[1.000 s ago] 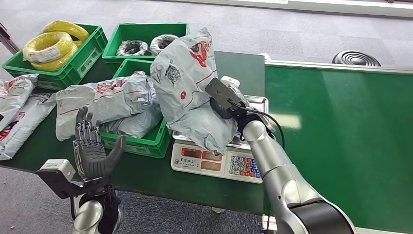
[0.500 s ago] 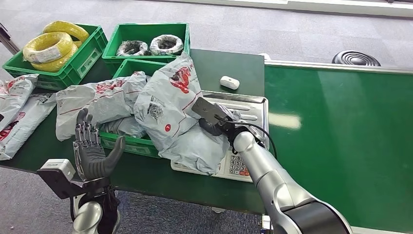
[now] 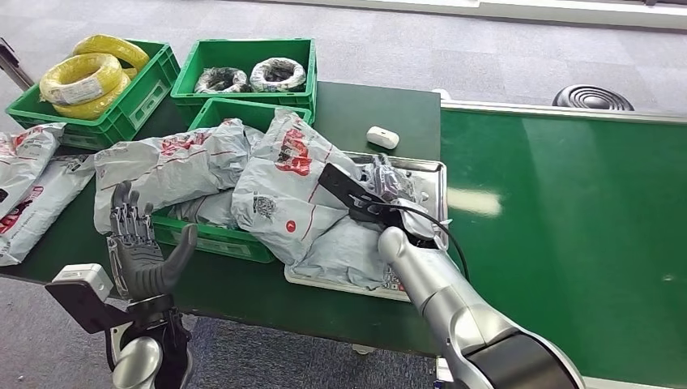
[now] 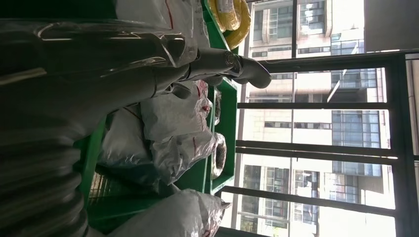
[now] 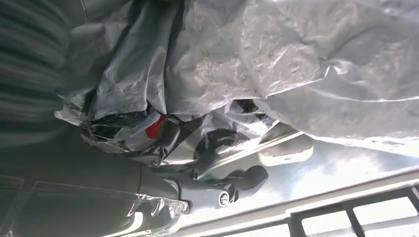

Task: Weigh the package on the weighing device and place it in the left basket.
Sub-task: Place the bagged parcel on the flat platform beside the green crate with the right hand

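Lowered within the last second from an upright hoist to a slump: grey package, now draped across the near-left part of the weighing scale and leaning against the rim of the green basket beside it. Keypad and display of the scale, exposed a second ago, now buried under the bag. Judged as the weighing step only just reached, with part of the load seemingly borne by the basket rim and thus perhaps not a clean reading; transfer into the left basket not yet done.

Right robot hand over the scale's steel pan, on the package's far-right edge, forearm reaching in from the near side. In the right wrist view, thumb and dark fingers buried in crumpled plastic film; hard to say how firmly they grip the bag, if at all.

Left robot hand raised at the near edge of the green surface, left of the scale, fingers spread apart and upright, holding nothing; slightly lower and further left than a second ago.

Left of the scale: more grey bags heaped in and over the basket.
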Tool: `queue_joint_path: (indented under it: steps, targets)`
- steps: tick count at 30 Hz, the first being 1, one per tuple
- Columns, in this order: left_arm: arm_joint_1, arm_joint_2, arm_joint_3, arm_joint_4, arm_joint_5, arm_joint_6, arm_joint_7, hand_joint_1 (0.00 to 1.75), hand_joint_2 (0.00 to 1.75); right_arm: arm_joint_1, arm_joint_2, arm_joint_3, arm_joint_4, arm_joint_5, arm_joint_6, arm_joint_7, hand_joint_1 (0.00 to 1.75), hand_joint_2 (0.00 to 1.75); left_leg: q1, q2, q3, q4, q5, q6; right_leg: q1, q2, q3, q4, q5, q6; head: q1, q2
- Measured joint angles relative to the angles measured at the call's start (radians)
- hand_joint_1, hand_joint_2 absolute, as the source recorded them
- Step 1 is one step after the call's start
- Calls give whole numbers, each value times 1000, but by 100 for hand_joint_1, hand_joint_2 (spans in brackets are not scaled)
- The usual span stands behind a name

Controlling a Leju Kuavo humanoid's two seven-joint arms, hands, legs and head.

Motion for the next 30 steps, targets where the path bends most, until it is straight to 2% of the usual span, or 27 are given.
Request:
queue_joint_path:
  steps: [7,12,17,19,25,30]
  targets:
    - [10,-7,19,-13,-24,-11,4,0,175,60,-28,-22,-154,226,-22,154,0,175,0,0,0,0,0,0,0,0,0,0,0,0,0,0]
    - [9,-7,27,-18,-31,-4,4,0,175,122,-53,-80,-304,290,-16,170,0,175,0,0,0,0,0,0,0,0,-1,0,0,0,0,0]
    - [10,-6,32,-24,-39,4,0,0,175,152,-71,-122,-400,292,-18,158,0,175,0,0,0,0,0,0,0,0,-1,0,0,0,0,0]
    - [11,-5,31,-31,-56,5,-9,0,175,167,-75,-135,-432,249,-23,111,0,175,0,0,0,0,0,0,0,0,-1,0,0,0,0,0]
    - [1,8,-22,-78,-242,43,-22,0,175,264,-77,-189,-633,-47,-55,-148,0,175,0,0,-1,0,0,0,0,0,-2,0,0,0,0,0]
    - [-100,34,-124,-95,-439,90,73,0,175,333,-77,-211,-765,-204,-139,-300,0,175,0,-1,-1,0,0,0,0,0,-2,-1,0,0,0,0]
